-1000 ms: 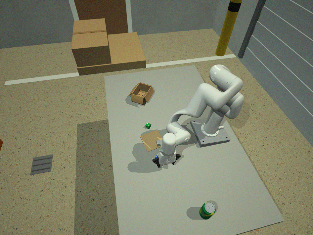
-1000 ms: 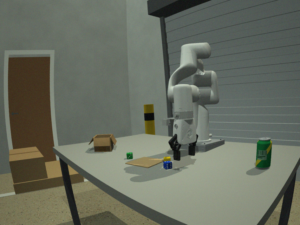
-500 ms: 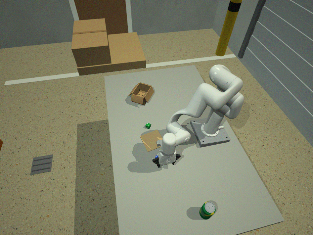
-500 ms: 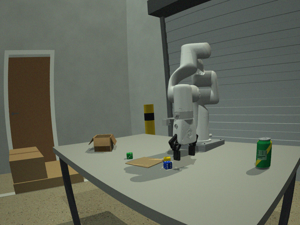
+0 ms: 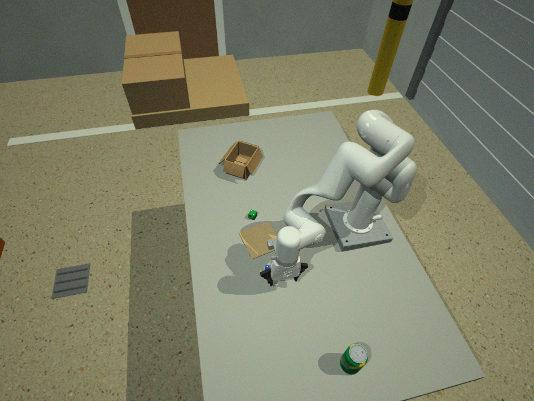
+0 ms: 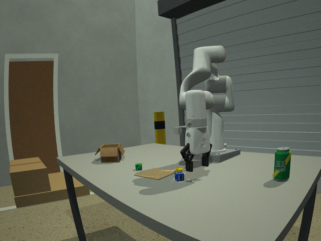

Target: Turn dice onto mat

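The brown cardboard mat (image 6: 154, 172) lies flat on the grey table (image 6: 233, 207) and serves as the landmark here. In the top view the mat (image 5: 255, 238) is partly covered at its right edge by the arm's wrist (image 5: 288, 243), so its full outline cannot be seen there.

The green die (image 6: 138, 166) sits flat on the table just beyond the mat's far left corner, fully off it; from above the green die (image 5: 252, 214) shows only tiny white pips and the number on top is too small to read.

The blue die (image 6: 179, 176) rests on the table touching or just off the mat's right corner; whether any of it overlaps the mat cannot be told. In the top view only a sliver of the blue die (image 5: 267, 267) peeks out beside the gripper body, its top face hidden.

The yellow die (image 6: 178, 169) sits right behind the blue one, at the mat's right edge; its top number is unreadable, and it is hidden from above.

The gripper (image 6: 196, 162) hangs pointing down just right of the mat, behind the two dice, its fingers spread wide with nothing between them. From above, the gripper (image 5: 283, 276) shows its white body and dark finger ends.

An open cardboard box (image 6: 110, 152) stands well beyond the mat, and a green can (image 6: 282, 163) stands far to the mat's right.
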